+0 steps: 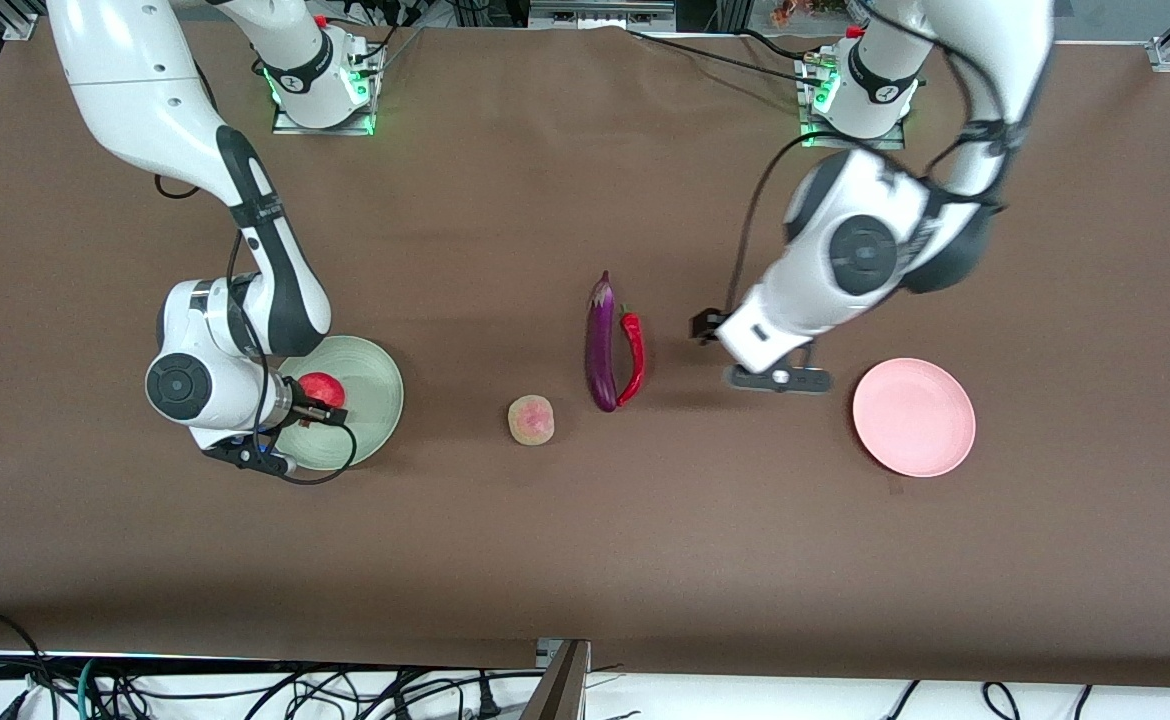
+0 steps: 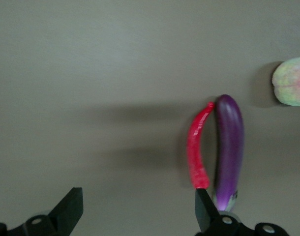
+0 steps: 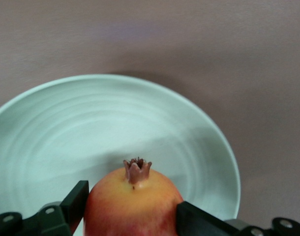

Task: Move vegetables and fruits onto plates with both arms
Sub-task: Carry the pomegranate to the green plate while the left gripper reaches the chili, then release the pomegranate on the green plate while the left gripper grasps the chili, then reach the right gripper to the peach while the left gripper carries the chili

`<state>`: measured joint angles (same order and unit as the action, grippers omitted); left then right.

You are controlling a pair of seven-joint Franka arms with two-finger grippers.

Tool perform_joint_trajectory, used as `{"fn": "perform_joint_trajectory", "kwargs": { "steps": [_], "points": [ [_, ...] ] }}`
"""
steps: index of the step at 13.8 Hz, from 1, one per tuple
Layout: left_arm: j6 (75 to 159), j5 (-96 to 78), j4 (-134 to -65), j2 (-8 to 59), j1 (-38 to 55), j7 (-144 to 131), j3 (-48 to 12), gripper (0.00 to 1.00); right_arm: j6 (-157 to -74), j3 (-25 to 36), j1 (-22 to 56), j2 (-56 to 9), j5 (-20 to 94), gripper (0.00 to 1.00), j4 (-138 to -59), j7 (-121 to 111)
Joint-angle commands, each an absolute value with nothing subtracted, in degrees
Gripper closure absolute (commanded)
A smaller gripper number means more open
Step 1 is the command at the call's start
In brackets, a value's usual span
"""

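Right end effector (image 3: 130, 216) releases the round red-orange pomegranate (image 3: 133, 204) on the pale green plate (image 3: 51, 142); released high, it could have rolled off. Left end effector (image 2: 138, 209), spread wide and empty, hovers beside the red chili (image 2: 196, 150).

White jointed arms (image 1: 175, 110) with dark grey joints, black cables, black hands (image 3: 130, 216).
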<state>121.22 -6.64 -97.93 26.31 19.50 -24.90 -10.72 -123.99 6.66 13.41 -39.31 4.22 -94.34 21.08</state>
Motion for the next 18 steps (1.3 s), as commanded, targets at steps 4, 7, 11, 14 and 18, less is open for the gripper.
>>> {"fn": "perform_joint_trajectory", "kwargs": {
  "steps": [4, 7, 11, 14, 18],
  "points": [
    [132.52, -6.59, -96.77, 37.95, 26.97, -32.33, -9.76, 0.09, -115.26, 5.71, 13.01, -34.37, 4.48, 0.01, -90.37, 22.05],
    [136.23, -6.59, -96.77, 40.6, 28.21, -33.13, -9.67, 0.16, -109.26, 5.01, 15.37, -34.8, 4.66, 0.01, -82.64, 28.89],
    [136.14, -6.59, -96.77, 41.92, 28.3, -33.13, -9.58, 0.7, -113.28, 2.55, 19.85, -38.39, 6.24, 0.01, -76.85, 39.43],
    [135.44, -6.59, -96.77, 41.66, 27.69, -33.92, -9.58, 1.0, -115.21, -0.16, 22.76, -42.62, 7.11, 0.01, -71.9, 54.44],
    [123.69, -6.5, -95.98, 35.35, 24.44, -33.31, -5.03, 1.0, -126.2, -1.67, 26.27, -46.57, 10.8, 0.01, -71.98, 68.26]
  ]
}}
